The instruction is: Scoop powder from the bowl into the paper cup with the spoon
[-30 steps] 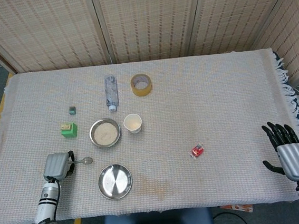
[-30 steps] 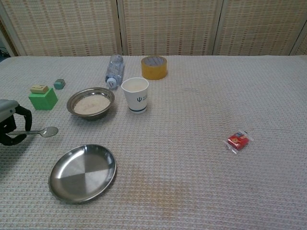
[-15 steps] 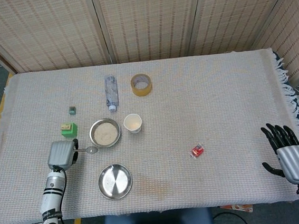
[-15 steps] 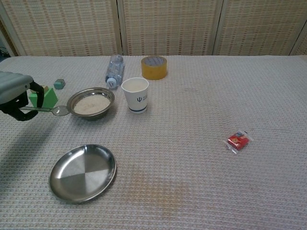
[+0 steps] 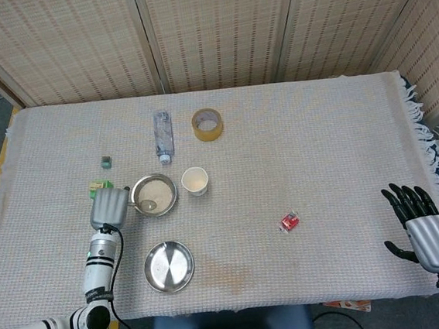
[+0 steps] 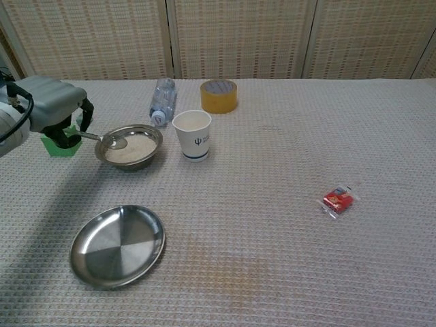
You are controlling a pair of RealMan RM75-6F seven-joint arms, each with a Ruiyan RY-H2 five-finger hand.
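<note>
My left hand point(image 5: 110, 207) point(image 6: 56, 109) grips a metal spoon point(image 6: 109, 139) by its handle. The spoon's head point(image 5: 149, 206) hangs just over the left side of a metal bowl point(image 5: 155, 195) point(image 6: 129, 147) filled with pale powder. To the bowl's right a white paper cup point(image 5: 195, 181) point(image 6: 192, 135) stands upright. My right hand point(image 5: 426, 226) hovers over the table's far right edge, fingers spread and holding nothing; the chest view does not show it.
An empty metal plate point(image 5: 168, 266) point(image 6: 118, 244) lies in front of the bowl. A green block point(image 5: 97, 190) sits behind my left hand. A lying water bottle point(image 5: 163, 136), a tape roll point(image 5: 207, 124) and a small teal cube point(image 5: 106, 162) are further back. A red packet point(image 5: 289, 221) lies mid-right.
My left hand has lifted the spoon off the cloth and carried it forward and right, from beside the plate to over the bowl's left side. The right hand has barely moved.
</note>
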